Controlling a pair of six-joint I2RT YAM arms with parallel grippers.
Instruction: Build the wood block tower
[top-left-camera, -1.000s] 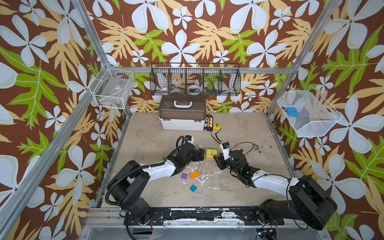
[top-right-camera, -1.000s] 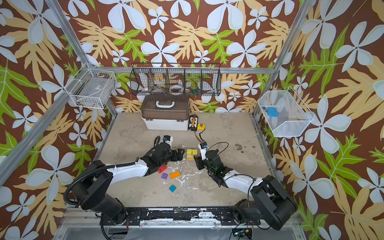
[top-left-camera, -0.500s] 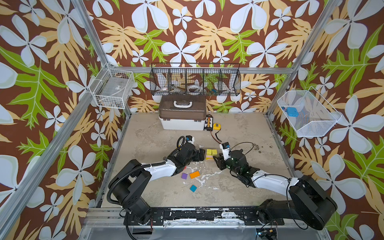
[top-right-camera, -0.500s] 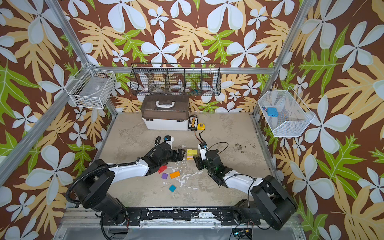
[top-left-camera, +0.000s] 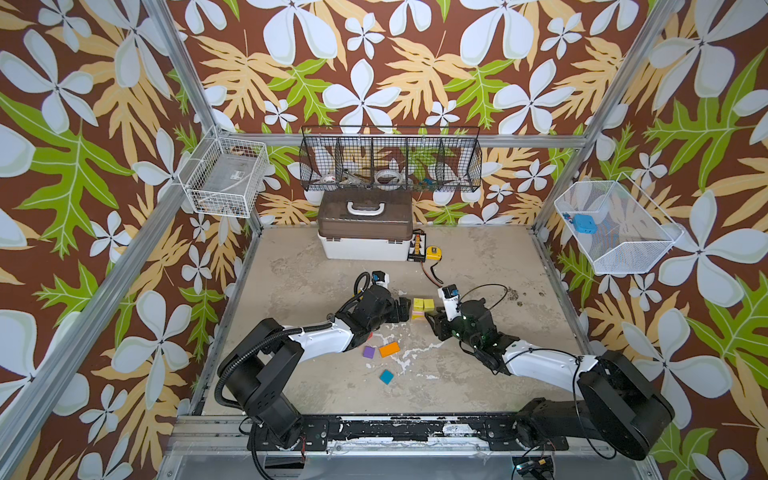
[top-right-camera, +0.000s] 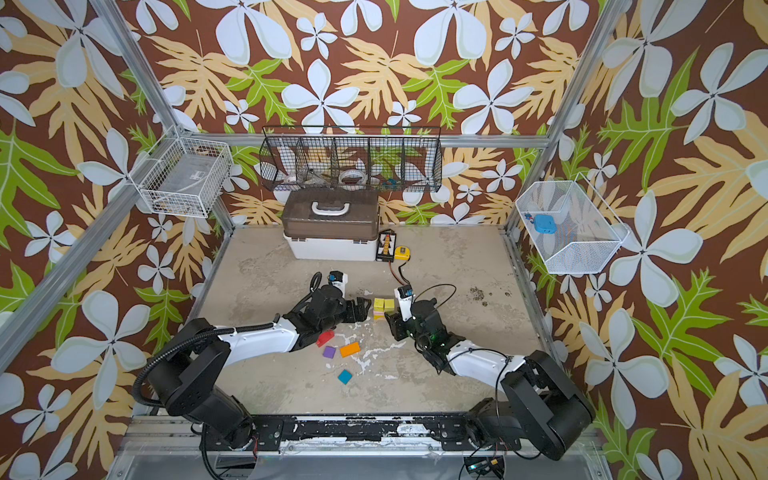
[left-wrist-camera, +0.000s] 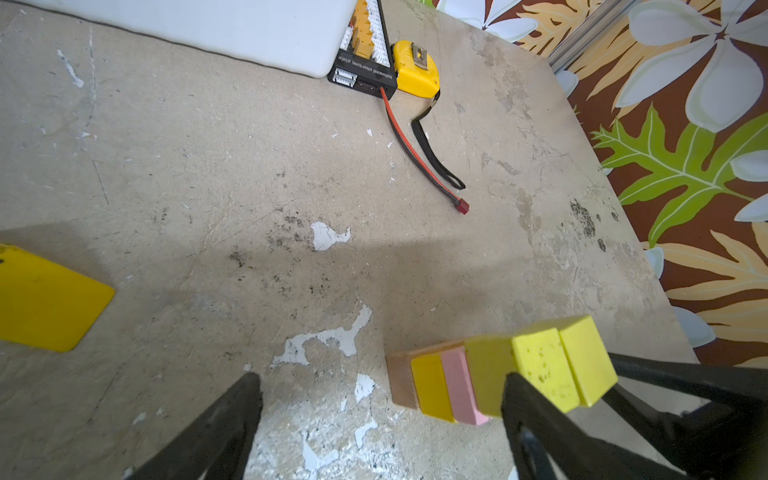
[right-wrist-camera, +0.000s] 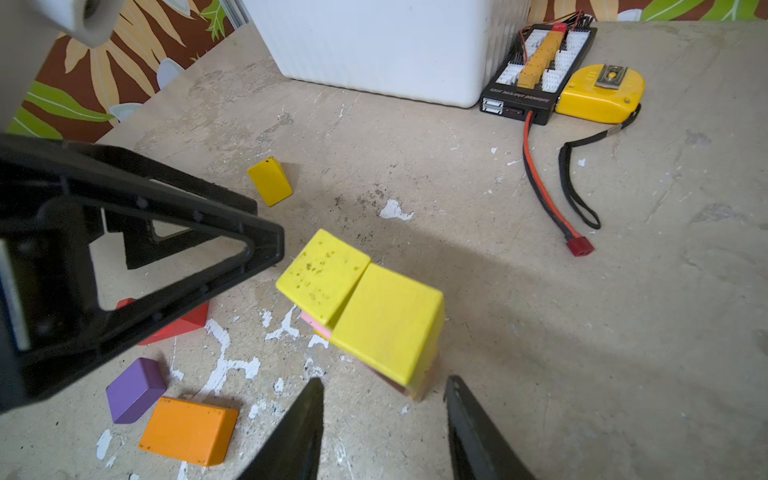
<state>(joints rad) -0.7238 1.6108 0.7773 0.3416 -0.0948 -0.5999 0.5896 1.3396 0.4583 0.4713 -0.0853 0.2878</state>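
The tower (top-left-camera: 423, 308) is a short stack in the middle of the table: two yellow blocks side by side on top, then pink, yellow and plain wood layers (left-wrist-camera: 457, 382). My left gripper (left-wrist-camera: 379, 380) is open and empty just left of it, one finger (left-wrist-camera: 523, 399) close to the stack. From the right, my right gripper (right-wrist-camera: 383, 380) is open with the stack's near corner (right-wrist-camera: 386, 328) just beyond its tips. Loose wood blocks lie nearer the front: purple (top-left-camera: 368, 351), orange (top-left-camera: 389, 349), teal (top-left-camera: 386, 376), red (top-right-camera: 325, 338). A yellow wedge (right-wrist-camera: 270, 180) lies beyond the left gripper.
A white box with a brown lid (top-left-camera: 365, 226) stands at the back, with a black charging board (top-left-camera: 417, 247) and a yellow tape measure (top-left-camera: 432, 252) beside it. A red and black lead (right-wrist-camera: 540, 187) trails toward the tower. Wire baskets hang on the walls.
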